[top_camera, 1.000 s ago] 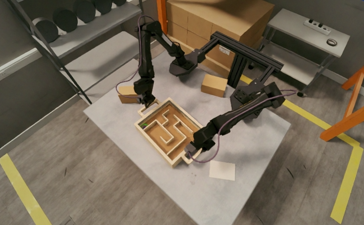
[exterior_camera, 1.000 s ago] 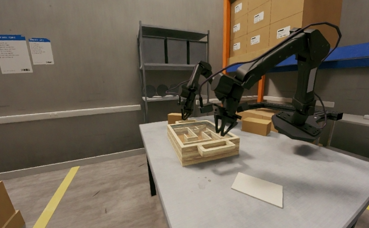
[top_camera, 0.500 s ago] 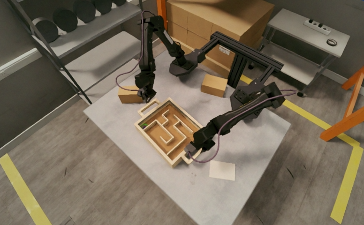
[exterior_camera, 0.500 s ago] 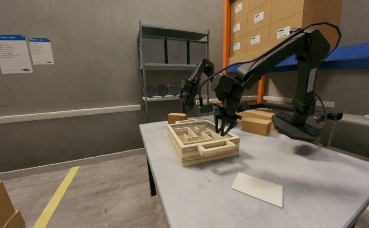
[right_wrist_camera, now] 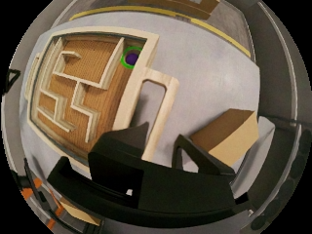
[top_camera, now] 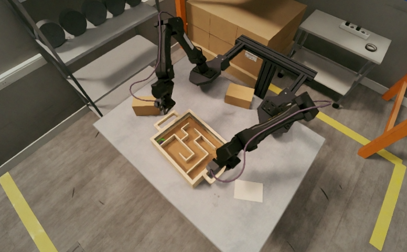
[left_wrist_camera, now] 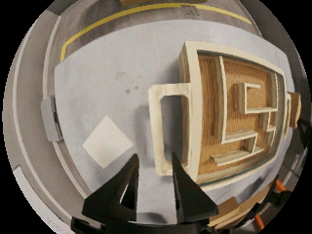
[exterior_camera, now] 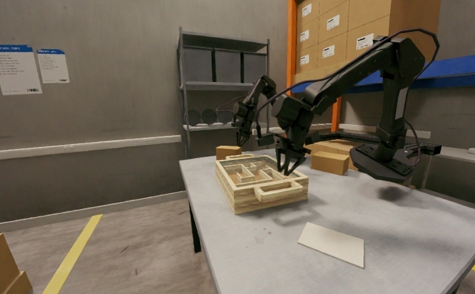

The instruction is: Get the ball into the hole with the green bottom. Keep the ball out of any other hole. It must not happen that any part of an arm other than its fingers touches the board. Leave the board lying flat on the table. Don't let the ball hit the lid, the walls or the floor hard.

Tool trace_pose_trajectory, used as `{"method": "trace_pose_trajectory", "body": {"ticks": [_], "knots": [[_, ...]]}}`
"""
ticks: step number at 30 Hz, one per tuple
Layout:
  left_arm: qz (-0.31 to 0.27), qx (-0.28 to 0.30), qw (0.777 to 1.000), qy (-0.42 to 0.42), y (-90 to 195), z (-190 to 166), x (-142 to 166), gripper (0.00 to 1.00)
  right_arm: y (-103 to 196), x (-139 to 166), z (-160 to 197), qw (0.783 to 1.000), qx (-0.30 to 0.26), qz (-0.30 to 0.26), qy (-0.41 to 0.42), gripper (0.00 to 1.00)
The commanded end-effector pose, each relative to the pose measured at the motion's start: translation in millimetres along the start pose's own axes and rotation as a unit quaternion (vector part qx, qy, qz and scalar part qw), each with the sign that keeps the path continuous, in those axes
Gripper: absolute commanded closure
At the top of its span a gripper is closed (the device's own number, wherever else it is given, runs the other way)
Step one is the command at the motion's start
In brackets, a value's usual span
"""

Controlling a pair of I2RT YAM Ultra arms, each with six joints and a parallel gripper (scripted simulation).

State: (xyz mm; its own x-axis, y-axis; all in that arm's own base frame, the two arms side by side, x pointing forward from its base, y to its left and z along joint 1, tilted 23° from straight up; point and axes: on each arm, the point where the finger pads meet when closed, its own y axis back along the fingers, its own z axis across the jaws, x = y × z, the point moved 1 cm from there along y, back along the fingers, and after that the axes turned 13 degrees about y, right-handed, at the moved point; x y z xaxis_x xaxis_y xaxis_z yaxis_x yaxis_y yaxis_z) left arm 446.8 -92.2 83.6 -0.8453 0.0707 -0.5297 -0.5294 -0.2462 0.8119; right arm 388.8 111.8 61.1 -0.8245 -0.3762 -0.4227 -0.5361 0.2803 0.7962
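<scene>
The wooden maze board lies flat on the table, with a loop handle at each end. A purple ball sits in the green-ringed hole at the board's corner near the right arm's handle; it also shows in the top view. My left gripper hangs open and empty above the handle at the white-card end, clear of the wood. My right gripper is open and empty just above the other handle. The board also shows in the left wrist view.
A small cardboard box stands close behind the right gripper and shows in its wrist view. A second box sits at the back of the table. A white card lies flat near the left gripper. The arm bases stand behind the board.
</scene>
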Motion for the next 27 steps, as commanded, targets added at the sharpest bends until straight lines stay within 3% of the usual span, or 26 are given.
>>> {"method": "trace_pose_trajectory", "body": {"ticks": [1, 15, 17, 18, 20, 25, 26, 27], "knots": [[0.005, 0.000, 1.000, -0.007, 0, -7, 4, 0.62, 12, -11, 2, 1.000, 0.000, -0.021, -0.006, 0.62], [0.005, 0.000, 1.000, -0.007, 0, -7, 4, 0.62, -4, 9, 10, 1.000, 0.002, 0.011, 0.014, 0.62], [0.005, 0.000, 1.000, -0.007, 0, -7, 4, 0.62, 6, 1, 4, 1.000, 0.001, -0.005, 0.004, 0.62], [-0.044, 0.014, 0.998, 0.032, 22, 8, -31, 0.62, 15, -26, -14, 0.999, -0.003, -0.040, -0.026, 0.62], [-0.029, 0.016, 0.999, 0.024, 14, 8, -14, 0.62, 18, -34, -15, 0.998, -0.010, -0.052, -0.030, 0.62], [-0.053, 0.033, 0.997, 0.038, 25, 14, -25, 0.62, 24, -38, -23, 0.997, -0.024, -0.069, -0.040, 0.62], [-0.065, 0.041, 0.996, 0.044, 31, 15, -32, 0.62, 19, -23, -21, 0.997, -0.029, -0.059, -0.034, 0.62], [-0.076, 0.048, 0.995, 0.052, 36, 18, -37, 0.62, 28, -39, -29, 0.995, -0.034, -0.082, -0.046, 0.62]]}}
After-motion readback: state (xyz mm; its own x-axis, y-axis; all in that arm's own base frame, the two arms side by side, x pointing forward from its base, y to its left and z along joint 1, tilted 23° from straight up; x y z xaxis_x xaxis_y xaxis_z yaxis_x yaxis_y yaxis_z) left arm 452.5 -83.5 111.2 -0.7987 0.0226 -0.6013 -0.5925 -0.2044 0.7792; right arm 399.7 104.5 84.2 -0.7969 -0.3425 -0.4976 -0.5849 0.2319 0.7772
